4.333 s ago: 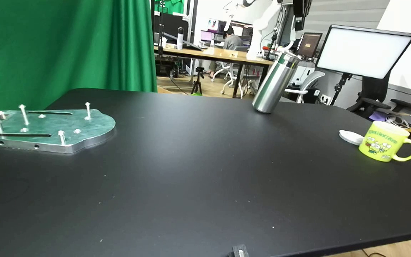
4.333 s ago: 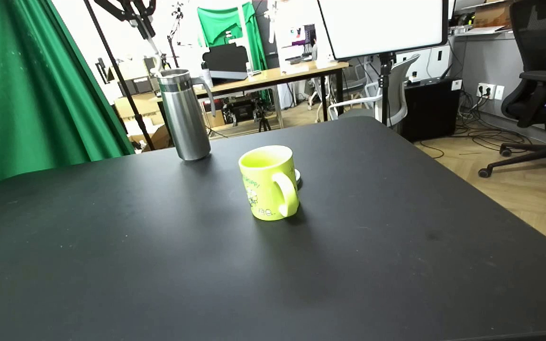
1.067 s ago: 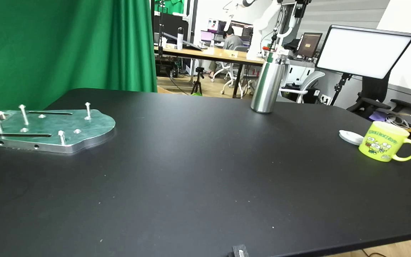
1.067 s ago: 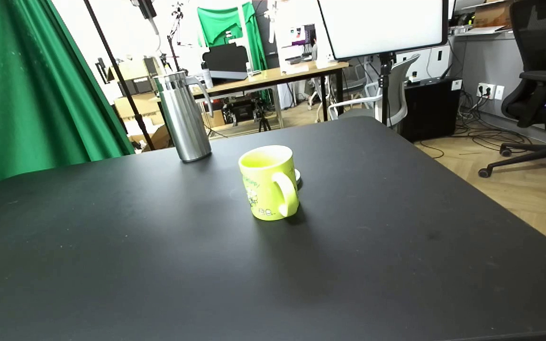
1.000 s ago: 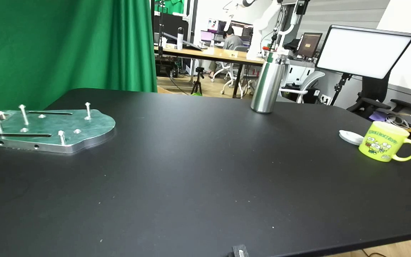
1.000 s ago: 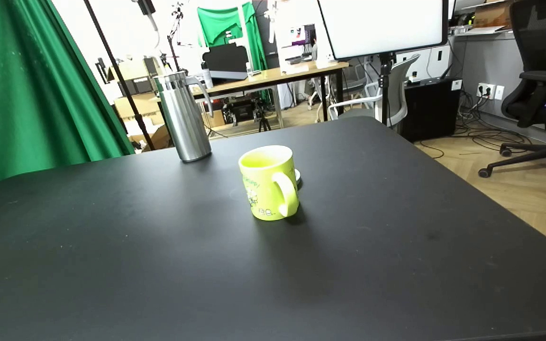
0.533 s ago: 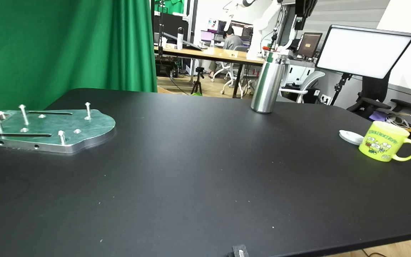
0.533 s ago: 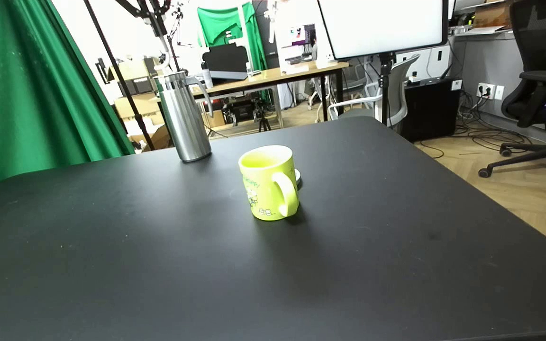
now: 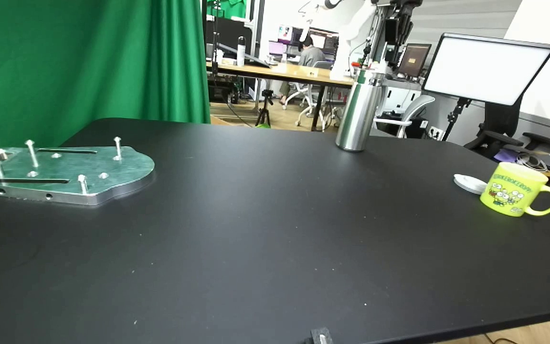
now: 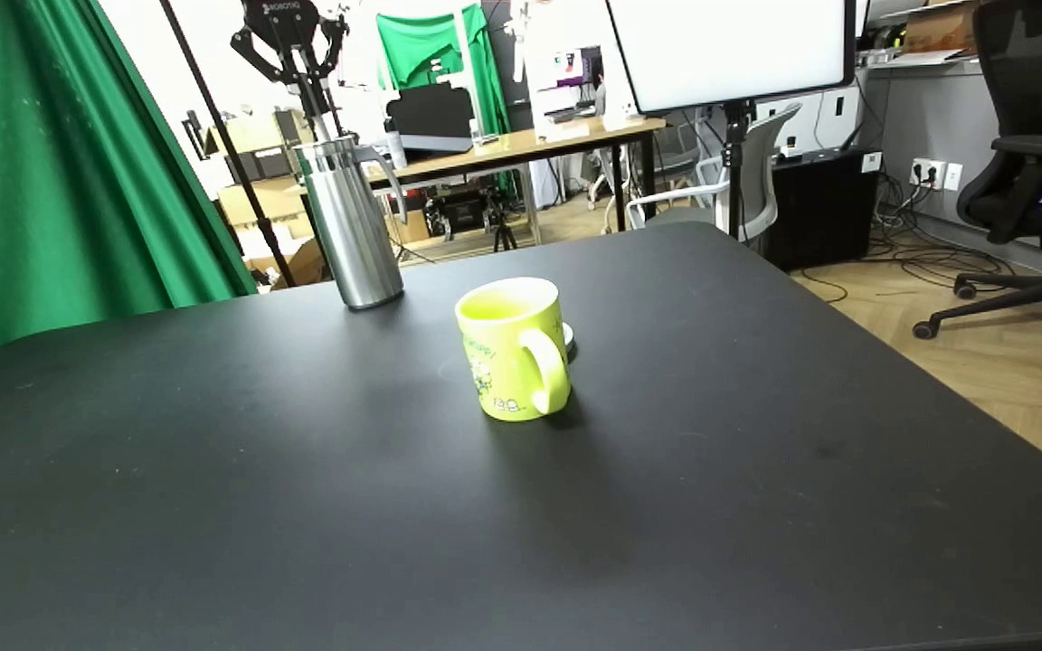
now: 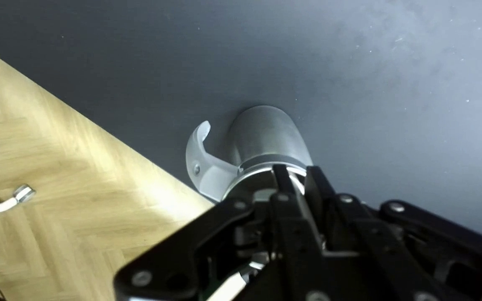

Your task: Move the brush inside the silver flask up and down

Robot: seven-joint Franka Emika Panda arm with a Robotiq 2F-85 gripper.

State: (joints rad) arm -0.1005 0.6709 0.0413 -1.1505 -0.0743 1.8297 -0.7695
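Observation:
The silver flask [image 9: 357, 114] stands on the black table [image 9: 256, 239] near its far edge, also in an exterior view [image 10: 354, 231] with its handle at its right. In the wrist view the flask [image 11: 266, 131] shows from above, its mouth partly covered by the fingers. My gripper [image 10: 317, 107] is just above the flask mouth, fingers pointing down. It also shows in an exterior view [image 9: 391, 58] and in the wrist view [image 11: 298, 170]. It is shut on the pale brush handle [image 11: 301, 189]. A short piece of the brush [image 10: 322, 129] shows above the rim. Its lower part is hidden inside.
A yellow-green mug [image 9: 513, 188] with a white lid [image 9: 469, 183] beside it stands on the table, also in an exterior view [image 10: 496, 362]. A green metal plate with bolts [image 9: 65, 172] lies at the left. A light panel [image 9: 487, 69] stands behind the table.
Over the last second my gripper has moved down with the brush, which has sunk deeper into the flask. The flask leaned more about four seconds ago and has since come more upright.

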